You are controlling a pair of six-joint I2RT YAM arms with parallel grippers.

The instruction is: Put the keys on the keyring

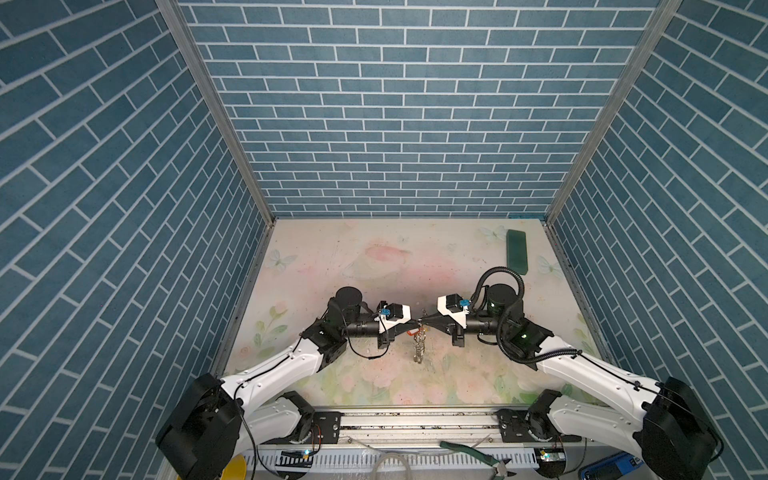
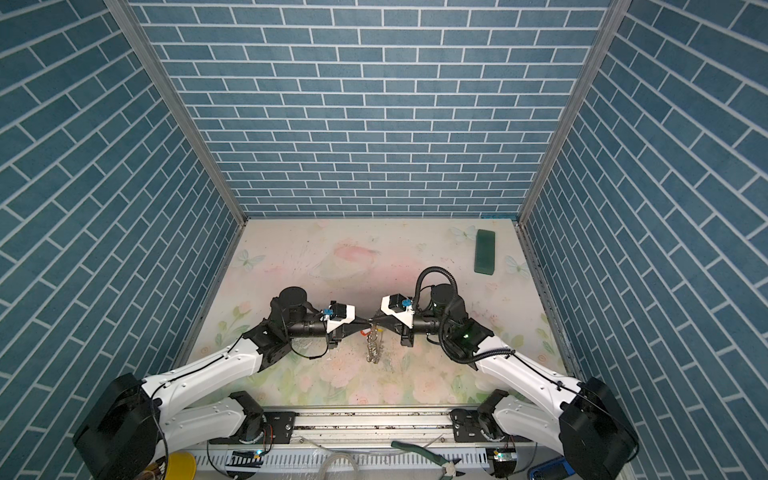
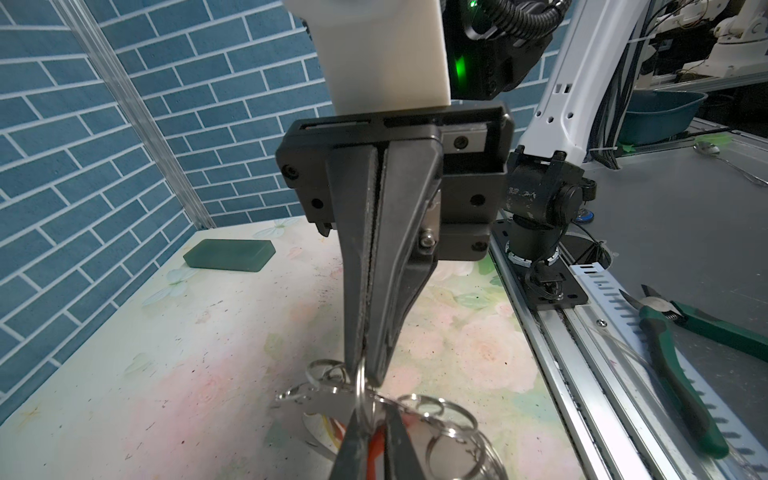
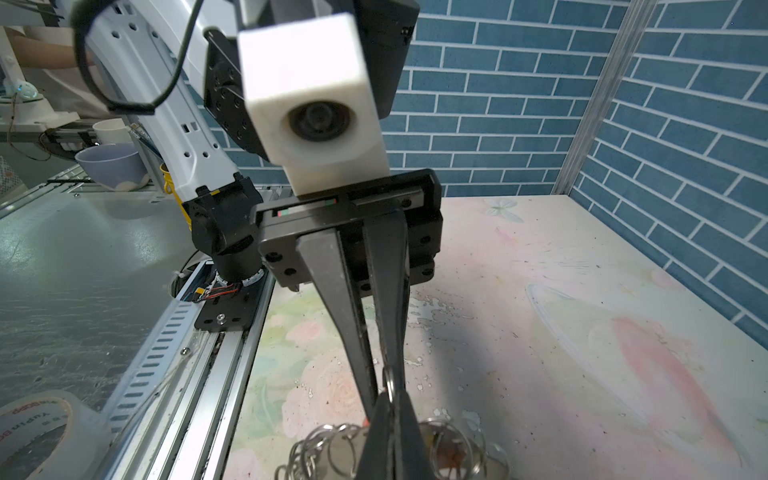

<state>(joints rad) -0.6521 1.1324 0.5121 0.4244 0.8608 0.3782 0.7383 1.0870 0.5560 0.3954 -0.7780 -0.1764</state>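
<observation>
Both grippers meet tip to tip above the middle of the table. The keyring (image 1: pixel 419 347) (image 2: pixel 374 349) hangs below them, a bunch of silver rings (image 3: pixel 473 422) (image 4: pixel 323 427). My right gripper (image 1: pixel 423 320) (image 2: pixel 374 319) (image 4: pixel 386 399) is shut on one upright ring (image 4: pixel 388 384) of it. My left gripper (image 1: pixel 417 321) (image 2: pixel 368 320) (image 3: pixel 372 407) has its fingers slightly parted, and the same ring stands in the gap. A red key (image 1: pixel 411 332) (image 2: pixel 365 332) (image 3: pixel 375 446) hangs just under the left fingers, among the rings.
A dark green block (image 1: pixel 516 251) (image 2: pixel 484 251) (image 3: pixel 229 254) lies at the back right of the floral table. Blue brick walls close three sides. Beyond the front rail (image 1: pixel 415 419) lie green-handled pliers (image 1: pixel 478 455) (image 3: pixel 685 374) and a tape roll (image 4: pixel 37 432).
</observation>
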